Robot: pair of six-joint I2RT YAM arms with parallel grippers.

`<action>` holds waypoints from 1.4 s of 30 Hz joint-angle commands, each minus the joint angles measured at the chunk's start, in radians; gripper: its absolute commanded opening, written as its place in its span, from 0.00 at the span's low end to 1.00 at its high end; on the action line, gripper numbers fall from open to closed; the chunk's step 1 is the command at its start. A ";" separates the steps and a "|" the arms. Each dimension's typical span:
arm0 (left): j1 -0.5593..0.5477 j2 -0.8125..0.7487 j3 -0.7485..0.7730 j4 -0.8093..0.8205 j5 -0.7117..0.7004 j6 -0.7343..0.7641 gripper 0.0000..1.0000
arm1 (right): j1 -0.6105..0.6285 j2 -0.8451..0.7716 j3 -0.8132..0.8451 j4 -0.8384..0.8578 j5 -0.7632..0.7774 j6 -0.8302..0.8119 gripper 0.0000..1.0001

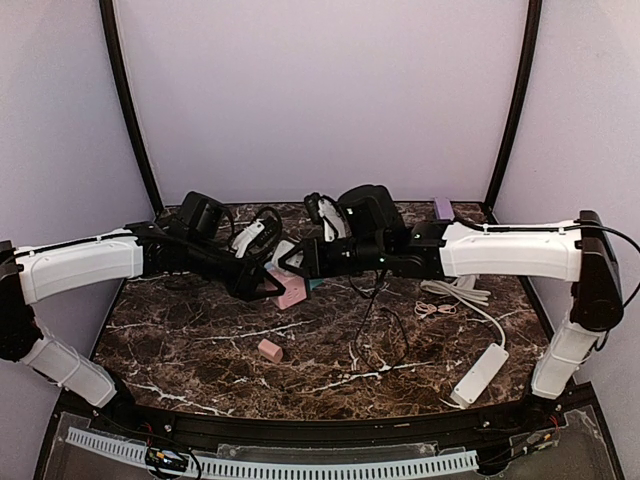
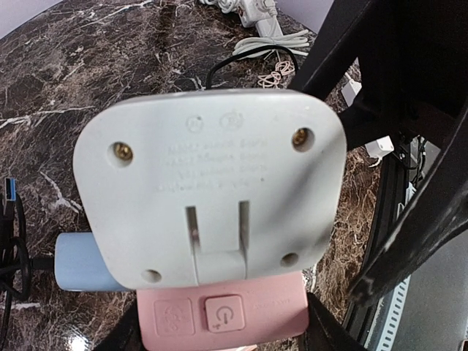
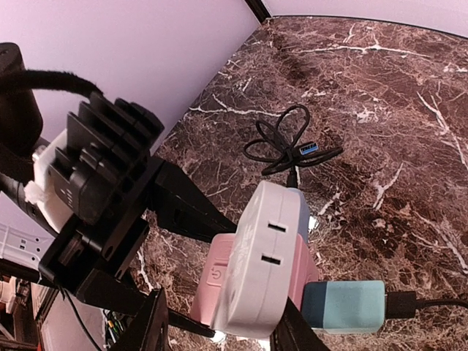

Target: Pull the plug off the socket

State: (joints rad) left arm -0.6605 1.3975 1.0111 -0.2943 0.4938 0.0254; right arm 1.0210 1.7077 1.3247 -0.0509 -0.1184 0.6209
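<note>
The pink socket [image 1: 293, 293] [image 2: 219, 314] is held off the table at mid-table, and my left gripper [image 1: 272, 285] [image 2: 223, 333] is shut on its two sides. A flat white plug [image 2: 208, 183] [image 3: 274, 263] sits pressed against one face of the pink socket [image 3: 212, 281]. My right gripper [image 1: 290, 262] [image 3: 219, 329] straddles this white plug. One finger touches it and the other finger [image 3: 146, 325] stands a little apart. A pale blue plug [image 3: 344, 307] [image 2: 77, 263] with a black cable is plugged into another face of the socket.
A long white power strip [image 1: 480, 372] lies at the front right, its white cord [image 1: 455, 292] running back. A small flat pink block [image 1: 270, 350] lies in front of the grippers. Black cable [image 1: 375, 335] loops beneath, with a coiled USB lead [image 3: 289, 146].
</note>
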 commanded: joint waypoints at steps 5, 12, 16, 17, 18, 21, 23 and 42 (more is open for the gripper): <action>-0.005 -0.018 0.037 0.030 0.004 0.008 0.03 | 0.029 0.055 0.053 -0.031 0.047 -0.022 0.35; -0.005 -0.020 0.037 0.030 0.008 0.008 0.03 | 0.038 0.084 0.093 -0.064 0.097 -0.016 0.30; -0.005 -0.023 0.037 0.030 0.007 0.008 0.03 | 0.047 0.106 0.123 -0.101 0.141 -0.023 0.28; -0.005 -0.023 0.037 0.030 0.006 0.008 0.03 | 0.049 0.113 0.129 -0.109 0.147 -0.027 0.28; -0.005 -0.023 0.037 0.030 0.005 0.008 0.03 | 0.050 0.117 0.134 -0.116 0.152 -0.030 0.28; -0.005 -0.022 0.038 0.030 0.002 0.008 0.03 | 0.060 0.128 0.148 -0.135 0.173 -0.037 0.27; -0.004 -0.022 0.037 0.030 -0.002 0.008 0.03 | 0.063 0.134 0.152 -0.144 0.189 -0.041 0.25; -0.005 -0.137 -0.133 0.239 -0.141 -0.420 0.91 | 0.065 0.115 0.105 -0.097 0.304 -0.031 0.00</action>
State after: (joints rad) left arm -0.6651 1.3499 0.9722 -0.1867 0.4030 -0.1566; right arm 1.0847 1.8359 1.4410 -0.2127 0.1352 0.5995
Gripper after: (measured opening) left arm 0.892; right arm 0.094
